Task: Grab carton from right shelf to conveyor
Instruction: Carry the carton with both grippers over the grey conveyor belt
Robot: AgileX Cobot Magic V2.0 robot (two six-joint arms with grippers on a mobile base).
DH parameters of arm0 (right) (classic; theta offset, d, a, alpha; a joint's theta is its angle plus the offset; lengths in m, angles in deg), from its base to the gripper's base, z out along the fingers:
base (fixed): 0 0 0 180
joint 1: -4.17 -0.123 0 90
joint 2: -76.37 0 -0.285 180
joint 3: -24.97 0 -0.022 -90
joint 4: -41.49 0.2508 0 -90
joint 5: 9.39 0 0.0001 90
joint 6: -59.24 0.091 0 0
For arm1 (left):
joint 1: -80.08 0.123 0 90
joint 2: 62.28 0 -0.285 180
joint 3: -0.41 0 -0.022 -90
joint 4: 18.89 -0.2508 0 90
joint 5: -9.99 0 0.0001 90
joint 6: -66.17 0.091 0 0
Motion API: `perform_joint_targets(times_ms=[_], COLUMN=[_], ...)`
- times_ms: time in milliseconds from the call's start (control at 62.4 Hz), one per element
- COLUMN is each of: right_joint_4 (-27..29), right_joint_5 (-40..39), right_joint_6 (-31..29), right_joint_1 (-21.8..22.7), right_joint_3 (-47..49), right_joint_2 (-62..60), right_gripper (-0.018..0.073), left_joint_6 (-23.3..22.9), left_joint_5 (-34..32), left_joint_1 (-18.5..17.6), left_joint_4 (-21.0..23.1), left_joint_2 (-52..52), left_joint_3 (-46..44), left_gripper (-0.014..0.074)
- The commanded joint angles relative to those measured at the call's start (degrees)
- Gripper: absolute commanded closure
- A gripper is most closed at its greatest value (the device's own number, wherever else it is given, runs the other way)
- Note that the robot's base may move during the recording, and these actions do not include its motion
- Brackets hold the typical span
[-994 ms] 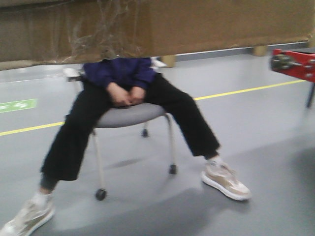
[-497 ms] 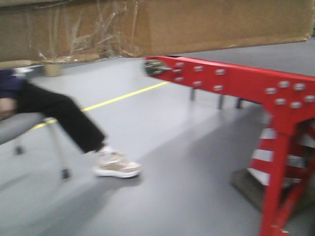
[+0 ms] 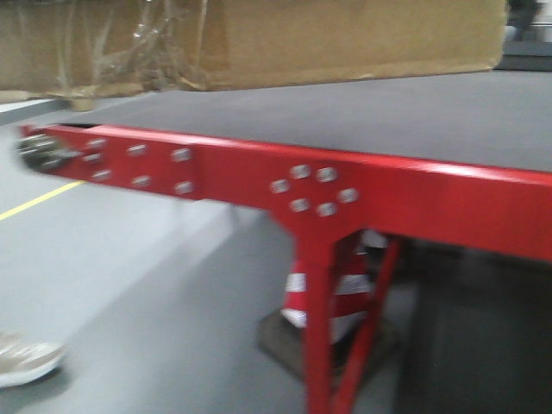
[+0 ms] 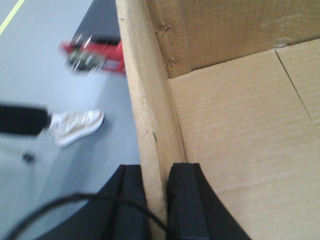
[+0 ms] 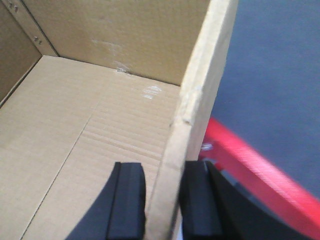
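The carton [image 3: 345, 39], plain brown cardboard with wrinkled clear tape at its lower left, hangs across the top of the front view, over the near part of the conveyor [image 3: 388, 112]. The conveyor is a dark grey belt on a red bolted frame [image 3: 388, 194]. In the left wrist view my left gripper [image 4: 157, 167] is shut on the carton's left wall [image 4: 150, 110], one finger inside and one outside. My right gripper [image 5: 162, 165] is likewise shut on the carton's right wall [image 5: 200, 90], with the belt [image 5: 275, 75] and its red strip [image 5: 250, 165] just beyond. The right shelf is out of view.
A person's pale shoe [image 3: 21, 358] rests on the grey floor at lower left, also seen as the shoe [image 4: 77, 125] from the left wrist. A yellow floor line [image 3: 34, 198] runs at left. A red-and-white striped traffic cone stands under the conveyor.
The view has swung right: the seated person slid out of frame to the left and the red conveyor frame and belt came in under the carton. Both grippers kept their hold.
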Motion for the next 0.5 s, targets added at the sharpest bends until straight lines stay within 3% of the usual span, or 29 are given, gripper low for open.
perform_joint_targets(times_ms=[0,481], right_joint_4=[0.03,0.14], right_joint_5=[-1.9,-2.22], right_joint_6=[-1.51,-1.51], right_joint_1=[-0.08,-0.08], right_joint_3=[0.49,0.49], right_joint_2=[-1.37,-1.37], right_gripper=[0.0627,0.0627], left_joint_6=[0.86,0.86], left_joint_5=[-0.2,-0.2], left_joint_1=[0.3,0.3], left_joint_4=[-8.4,-11.27], left_joint_2=[0.37,0.37], left_joint_3=[-0.02,-0.02], left_gripper=[0.0613,0.0613])
